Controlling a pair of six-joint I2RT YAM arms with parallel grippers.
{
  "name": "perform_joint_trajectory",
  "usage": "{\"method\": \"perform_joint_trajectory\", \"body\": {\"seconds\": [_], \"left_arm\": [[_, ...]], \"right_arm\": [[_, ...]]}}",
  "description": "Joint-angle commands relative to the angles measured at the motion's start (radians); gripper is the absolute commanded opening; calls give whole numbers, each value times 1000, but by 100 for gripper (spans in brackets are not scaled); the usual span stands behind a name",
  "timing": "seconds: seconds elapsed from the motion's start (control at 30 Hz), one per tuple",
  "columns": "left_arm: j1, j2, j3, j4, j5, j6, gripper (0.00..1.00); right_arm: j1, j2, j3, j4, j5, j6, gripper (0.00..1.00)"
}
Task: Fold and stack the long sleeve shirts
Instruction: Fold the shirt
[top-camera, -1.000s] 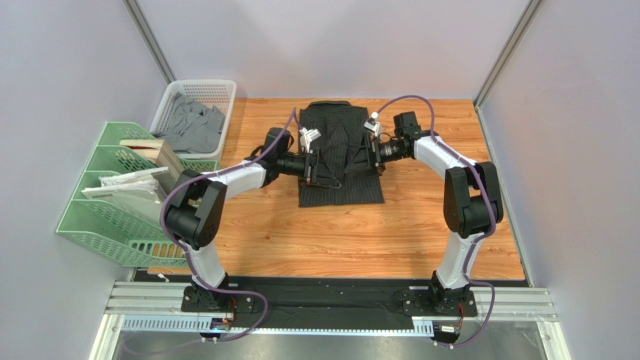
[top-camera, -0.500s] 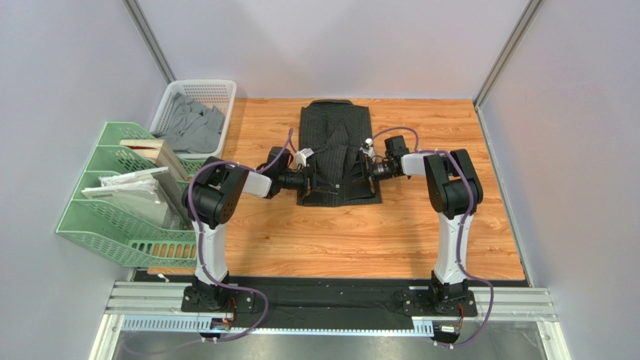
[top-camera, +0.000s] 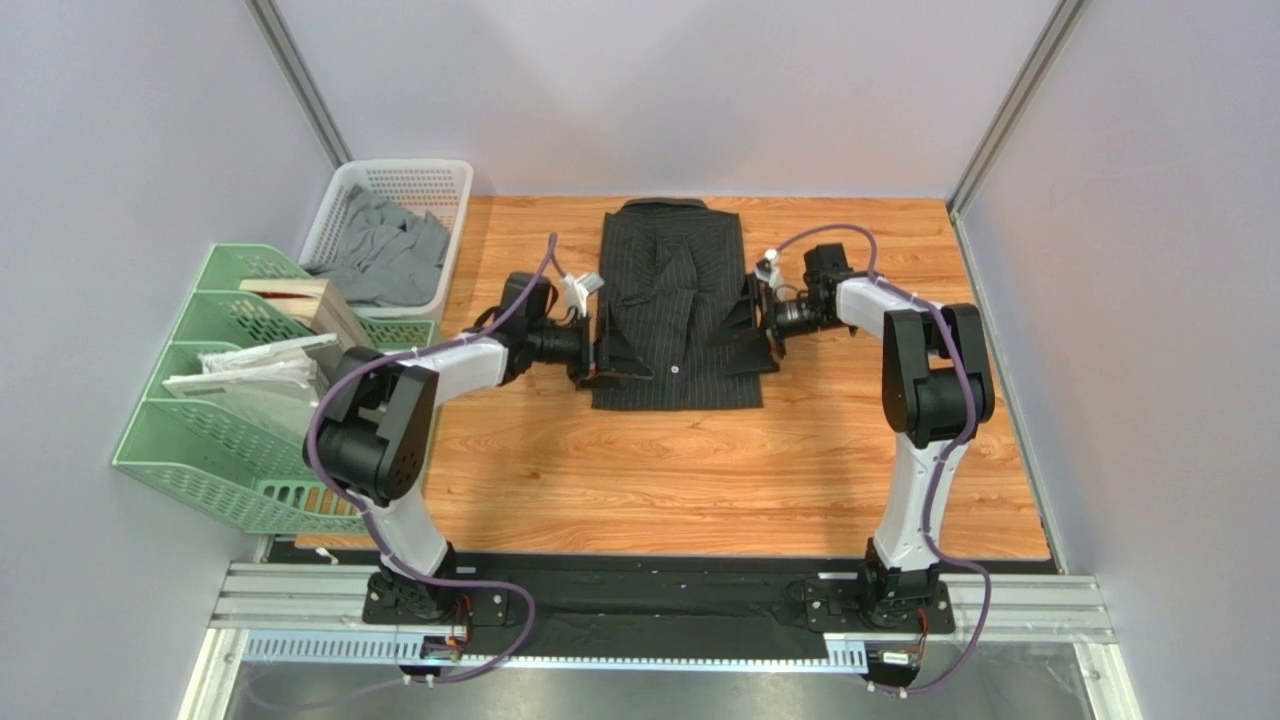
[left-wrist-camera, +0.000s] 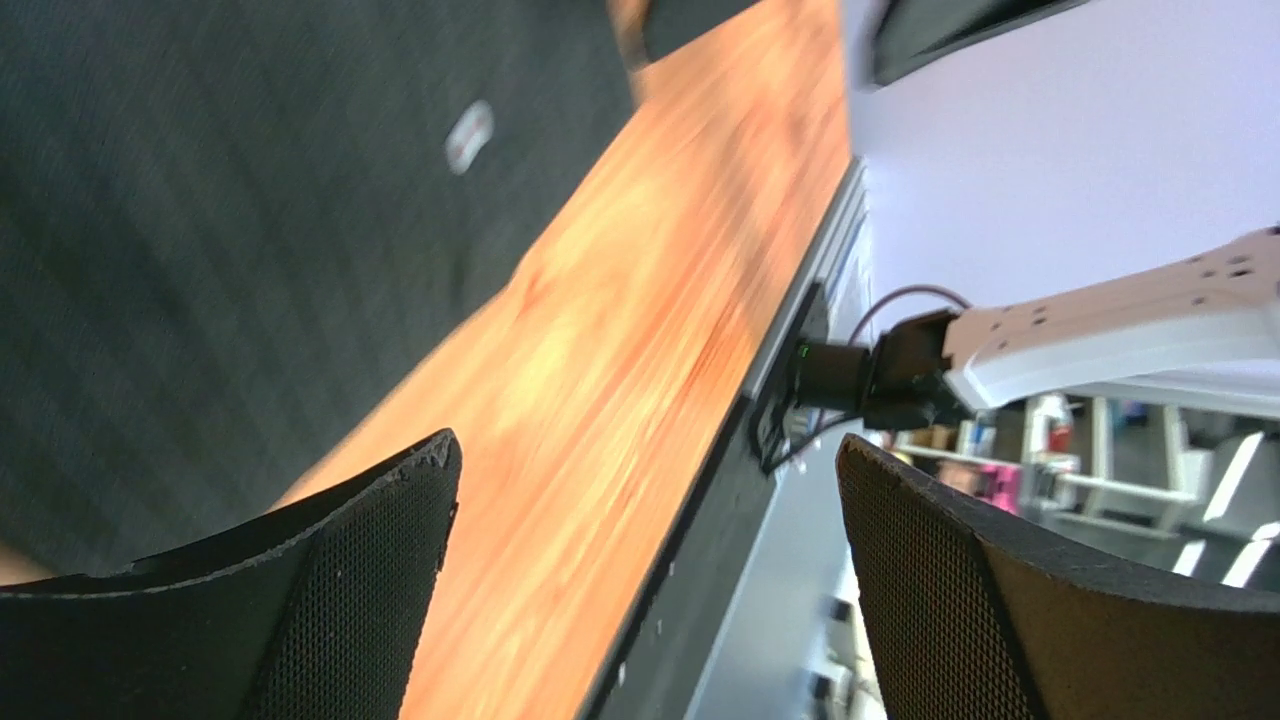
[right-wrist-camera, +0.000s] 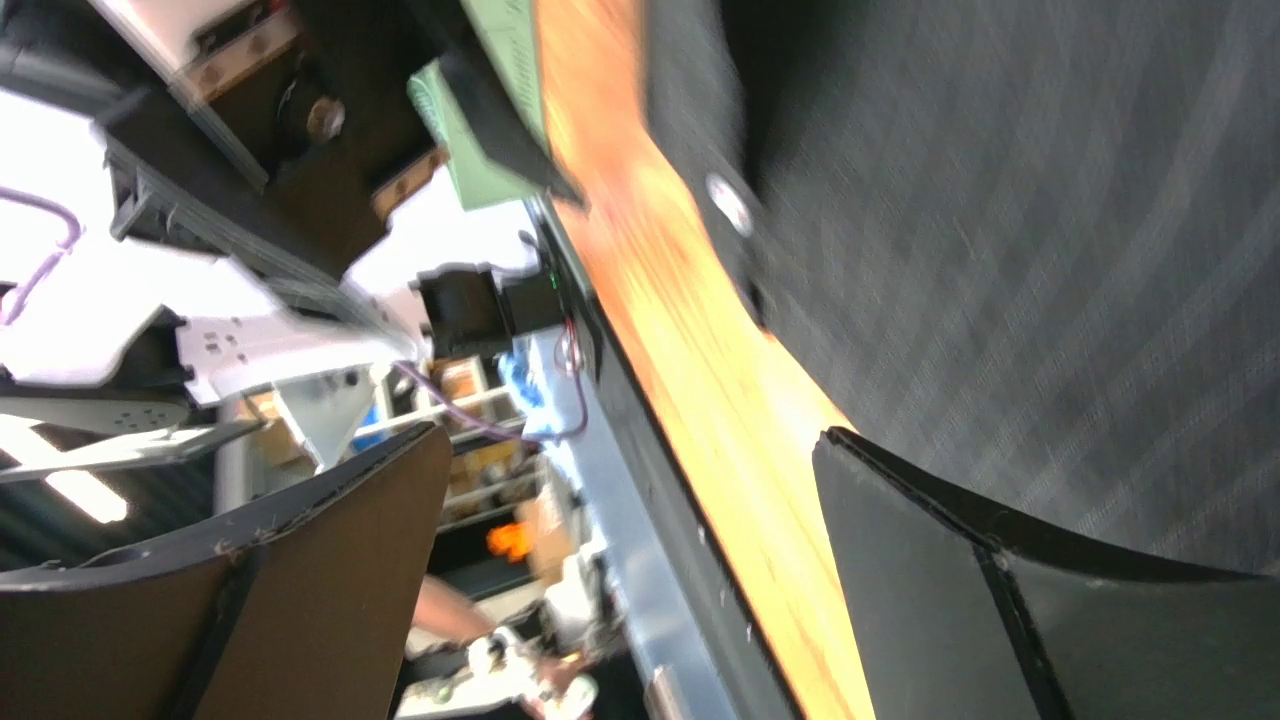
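at the far left you have a white basket (top-camera: 437, 179) holding crumpled grey clothing (top-camera: 383, 255), and nearer, a green rack (top-camera: 178, 438) with papers (top-camera: 248, 369). your pinstriped shirt (top-camera: 672, 308) lies folded far-centre on the table (top-camera: 676, 473); the left gripper (top-camera: 597, 351) and right gripper (top-camera: 757, 318) flank it, both spread, empty.

- A white plastic basket with little holes (top-camera: 436, 177) is sitting at the far left corner, and a crumpled grey cloth (top-camera: 383, 255) is lying inside it.
- A light green plastic rack with slots (top-camera: 181, 443) is standing just in front of the basket.
- A flat brown block (top-camera: 308, 305) and some white papers (top-camera: 248, 368) are leaning in the rack's slots.
- A brown wooden table top (top-camera: 676, 465) is lying under everything.
- A long silver metal rail (top-camera: 661, 603) is running along the table's near edge.
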Motion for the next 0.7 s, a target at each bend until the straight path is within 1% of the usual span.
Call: {"method": "perform_joint_trajectory", "body": {"seconds": [0.0, 0.03, 0.07, 0.1, 0.13, 0.17, 0.2, 0.23, 0.27, 0.33, 0.37, 0.43, 0.5, 0.53, 0.6, 0.63, 0.67], "left_arm": [[-35, 47, 180, 36, -33, -11, 99], [-35, 87, 214, 50, -45, -32, 99], [-35, 166, 281, 62, -49, -51, 99], [-35, 202, 316, 56, -61, -62, 99], [-35, 270, 350, 56, -91, -66, 99], [-35, 310, 420, 30, -99, -71, 99], [-32, 349, 464, -18, -108, -73, 99], [-27, 422, 542, -80, -146, -66, 99], [-21, 446, 551, -112, -162, -66, 99], [-6, 479, 556, -128, -212, -62, 99], [-4, 490, 564, -181, -226, -47, 99], [2, 481, 536, -184, -196, -54, 99], [3, 464, 503, -197, -184, -72, 98], [2, 429, 448, -195, -185, -79, 97], [-1, 385, 372, -125, -159, -115, 94], [-6, 336, 310, -106, -151, -123, 91], [-12, 311, 282, -73, -145, -120, 90]], "right_arm": [[27, -5, 111, 228, -13, 194, 100], [30, 25, 145, 291, -22, 257, 100], [36, 55, 174, 310, -25, 279, 100], [40, 106, 231, 328, -20, 294, 100], [43, 132, 253, 371, -11, 306, 100], [46, 157, 272, 392, -5, 334, 100], [46, 216, 327, 402, 0, 343, 100], [46, 248, 351, 402, 7, 352, 100], [40, 279, 377, 402, 15, 357, 100], [35, 345, 404, 399, 55, 348, 100], [33, 361, 406, 396, 58, 343, 100], [35, 391, 379, 353, 64, 328, 100], [35, 381, 327, 344, 63, 322, 100], [35, 370, 275, 325, 61, 314, 100], [40, 315, 212, 316, 55, 281, 100], [43, 290, 184, 302, 55, 264, 100], [46, 245, 131, 296, 53, 248, 100]]}}
